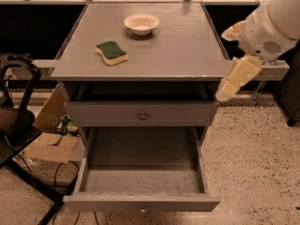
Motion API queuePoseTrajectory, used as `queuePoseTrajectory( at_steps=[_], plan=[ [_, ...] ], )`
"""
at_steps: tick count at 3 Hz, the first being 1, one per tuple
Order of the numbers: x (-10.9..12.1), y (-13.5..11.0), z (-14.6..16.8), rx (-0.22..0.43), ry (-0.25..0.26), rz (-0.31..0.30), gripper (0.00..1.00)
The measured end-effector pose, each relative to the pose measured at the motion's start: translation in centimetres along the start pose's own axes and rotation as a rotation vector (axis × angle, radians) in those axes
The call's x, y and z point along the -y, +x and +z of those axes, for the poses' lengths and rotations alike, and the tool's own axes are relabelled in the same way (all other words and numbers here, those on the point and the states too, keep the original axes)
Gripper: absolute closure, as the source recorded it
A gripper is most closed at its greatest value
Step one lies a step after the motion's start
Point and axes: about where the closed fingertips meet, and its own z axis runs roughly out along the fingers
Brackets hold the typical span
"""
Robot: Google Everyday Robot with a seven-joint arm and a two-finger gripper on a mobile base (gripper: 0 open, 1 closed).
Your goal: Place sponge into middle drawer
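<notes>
**Q:** Camera view, where's your gripper relative to everything?

**Me:** My gripper (227,89) hangs off the right edge of the cabinet top (187,50), just past its front corner. It holds nothing, and it's wide open.

**Q:** And the sponge?

**Me:** The sponge (111,53) is well off to my left and a bit farther back, lying flat on the top, green side up. Its long axis runs diagonally, far-left to near-right. The bowl (141,23) sits behind it, apart.

**Q:** Drawer?

**Me:** The middle drawer (140,182) is pulled open, down and to my left. I reckon I go left first, then grip across the short side.
</notes>
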Motion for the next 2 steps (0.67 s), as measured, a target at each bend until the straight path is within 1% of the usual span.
queuePoseTrajectory(
  at_steps=[1,2],
  plan=[
    [4.2,-2.8,4.8,0.149,0.03,0.026,0.0],
    [7.8,-5.8,8.7,0.27,0.068,0.09,0.0]
  ],
)
